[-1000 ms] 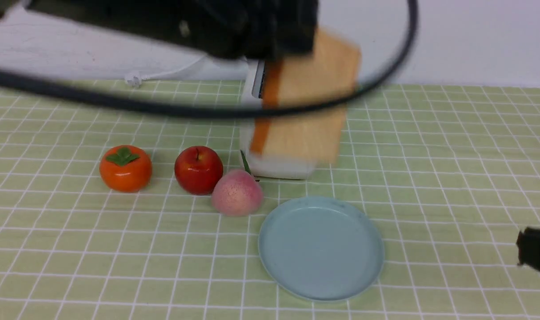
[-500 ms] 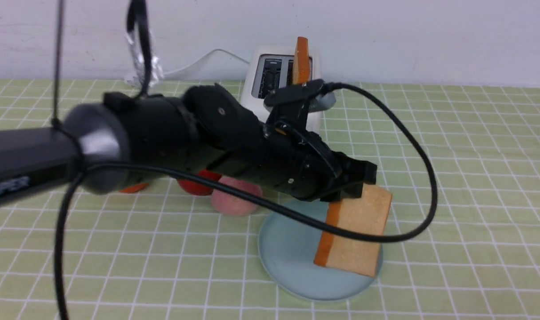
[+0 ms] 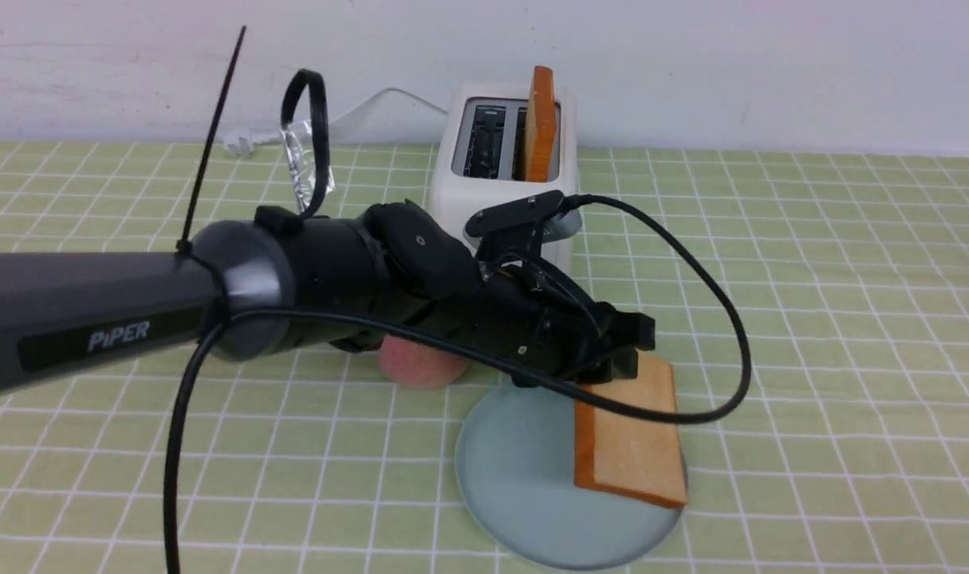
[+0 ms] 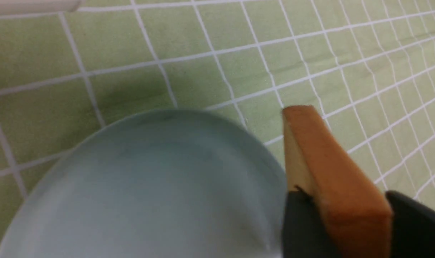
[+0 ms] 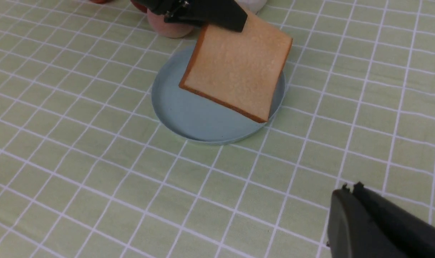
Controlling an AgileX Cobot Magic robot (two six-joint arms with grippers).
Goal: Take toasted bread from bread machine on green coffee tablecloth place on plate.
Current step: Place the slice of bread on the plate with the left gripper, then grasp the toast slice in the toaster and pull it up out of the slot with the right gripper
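Front view has the left claw pinching the upper edge of the toasted bread, so the slice hangs tilted over the right side of the plate, its low corner reaching past the rim. Whether that corner touches, I cannot tell. Gripping only the edge leaves the broad face free to settle flat on release. Placing looks nearly done, though this off-centre slice may tip off the rim. A second slice stands upright in the bread machine behind, on the green coffee tablecloth. The right claw is closed, empty, parked well apart.
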